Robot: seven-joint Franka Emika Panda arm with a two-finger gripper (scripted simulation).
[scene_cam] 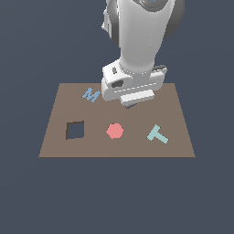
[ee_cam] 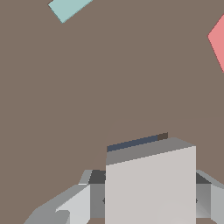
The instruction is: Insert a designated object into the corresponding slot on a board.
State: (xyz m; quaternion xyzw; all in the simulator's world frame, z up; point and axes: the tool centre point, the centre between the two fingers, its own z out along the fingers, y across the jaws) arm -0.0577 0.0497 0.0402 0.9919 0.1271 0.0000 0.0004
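Over the far middle of the board (scene_cam: 50,141) — the gripper (scene_cam: 130,103) hangs low, clenched on the light-grey square block (ee_cam: 151,186).

In the wrist view the fingers (ee_cam: 74,203) press the block from both sides, and just past its far edge shows a thin dark strip of the slot (ee_cam: 131,143). In the exterior view the arm hides part of the block; the blue M (scene_cam: 91,95) lies beside the gripper, while the larger square hole (scene_cam: 75,130), red hexagon (scene_cam: 114,130) and teal T (scene_cam: 157,134) sit in the near row.
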